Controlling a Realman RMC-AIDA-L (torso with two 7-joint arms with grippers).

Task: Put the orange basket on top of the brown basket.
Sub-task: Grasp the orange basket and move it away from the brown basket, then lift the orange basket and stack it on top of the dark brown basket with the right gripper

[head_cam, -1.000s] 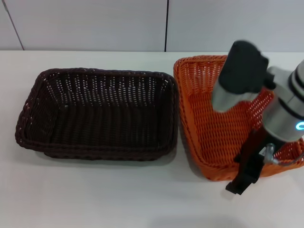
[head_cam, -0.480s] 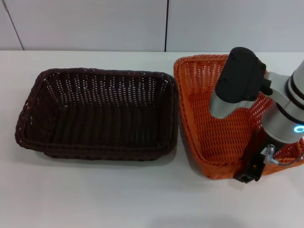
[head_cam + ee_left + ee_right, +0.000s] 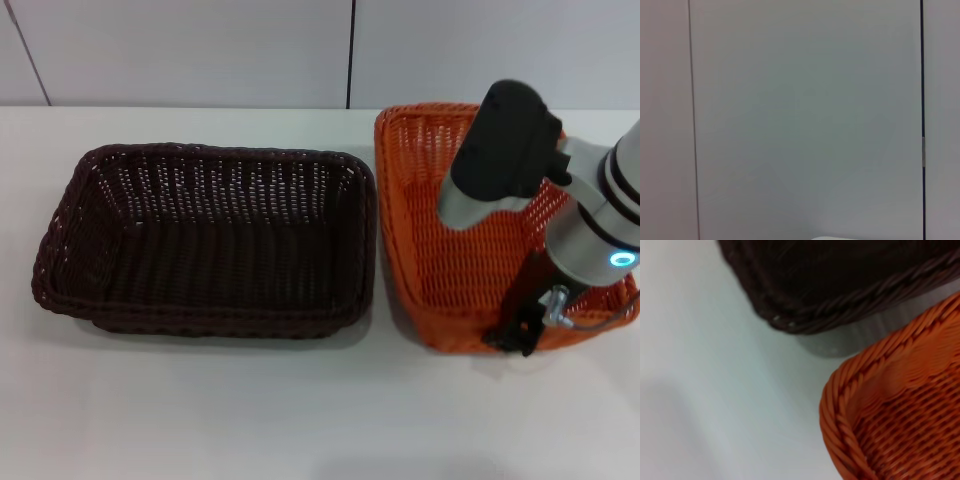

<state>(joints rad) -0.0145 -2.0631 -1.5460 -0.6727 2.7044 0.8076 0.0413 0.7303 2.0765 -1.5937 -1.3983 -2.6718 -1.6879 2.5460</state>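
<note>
White table (image 3: 250,410) carrying brown basket (image 3: 205,240) on the left, orange basket (image 3: 450,250) just right of it, rims nearly touching. Right pincer (image 3: 520,335) down at the near rim of the orange basket, apparently clamped on that rim, though hard to confirm. Left pincer out of sight, parked. Best done by lifting level, high enough to clear the brown rim, carrying left, lowering squarely. Near edge of the orange basket directly at the pincer, most of it stretching far.
</note>
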